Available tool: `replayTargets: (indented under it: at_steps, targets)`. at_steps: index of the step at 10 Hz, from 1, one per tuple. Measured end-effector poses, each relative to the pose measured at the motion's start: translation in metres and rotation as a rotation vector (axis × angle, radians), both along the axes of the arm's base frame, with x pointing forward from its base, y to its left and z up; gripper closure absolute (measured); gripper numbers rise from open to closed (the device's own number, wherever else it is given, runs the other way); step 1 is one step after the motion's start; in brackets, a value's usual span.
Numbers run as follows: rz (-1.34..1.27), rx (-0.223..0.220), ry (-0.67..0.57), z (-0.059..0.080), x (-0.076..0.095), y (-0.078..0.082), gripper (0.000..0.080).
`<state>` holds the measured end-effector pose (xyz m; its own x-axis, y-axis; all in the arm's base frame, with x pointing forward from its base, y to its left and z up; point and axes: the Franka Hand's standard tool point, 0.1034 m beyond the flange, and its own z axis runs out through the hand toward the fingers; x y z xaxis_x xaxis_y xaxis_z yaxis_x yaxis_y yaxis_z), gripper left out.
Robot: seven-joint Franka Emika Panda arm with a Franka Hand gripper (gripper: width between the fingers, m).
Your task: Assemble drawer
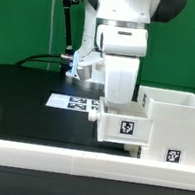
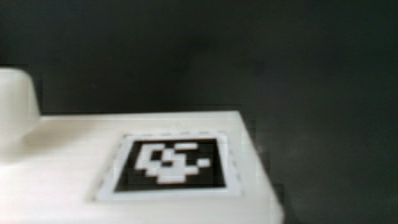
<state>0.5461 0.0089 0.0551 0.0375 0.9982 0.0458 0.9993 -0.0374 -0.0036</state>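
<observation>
White plastic made up every part of the drawer on the black bench [image 1: 27, 85]. In the exterior view the tall casing [image 1: 167, 126] stood upright against the low white rim wall [image 1: 36, 155], its open top facing up. A smaller tagged tray [image 1: 122, 124] sat touching the casing's side, toward the exterior view's left, its square tag facing the camera. The arm [image 1: 126, 29] hung directly over that tray, its lower end meeting the tray's top, so the claw itself was hidden; whether its fingers were spread or pinched on the tray could not be told. The marker board [image 1: 79, 104] lay flat behind the tray, near the arm's base.

In the wrist view a white surface carrying a blurred black-and-white tag [image 2: 173, 163] filled the lower part of the picture, with dark bench beyond it. No fingers showed there either.

The step in hand was judged to be seating the tray into the casing. Done well, the tray would be kept level, its long axis lined up with the casing's opening, and pushed straight without twisting. The tray's own long axis was not clear from these pictures; the casing's ran vertically.
</observation>
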Motion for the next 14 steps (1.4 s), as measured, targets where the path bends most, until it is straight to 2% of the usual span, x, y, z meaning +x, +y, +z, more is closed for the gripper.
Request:
replayTargets:
  at_steps: [2,6,8,9,10,11,12,13,14]
  targets:
    - [-0.03,0.0,0.006,-0.001,-0.002,0.004,0.0758]
    - [-0.04,0.001,0.003,-0.002,-0.002,0.003,0.0758]
    - [-0.04,0.001,0.005,-0.002,-0.003,0.003,0.0517]
    - [-0.039,0.001,0.004,-0.001,-0.002,0.005,0.0517]
    - [-0.038,0.001,0.0,0.002,-0.001,0.007,0.0329]
    - [-0.038,-0.001,-0.007,0.007,0.001,0.007,0.0214]
    - [-0.038,-0.005,-0.002,0.013,0.002,0.006,0.0214]
    - [-0.039,-0.011,-0.001,0.022,0.004,0.004,0.0162]
    - [-0.044,-0.017,0.001,0.028,0.007,0.0,0.0153]
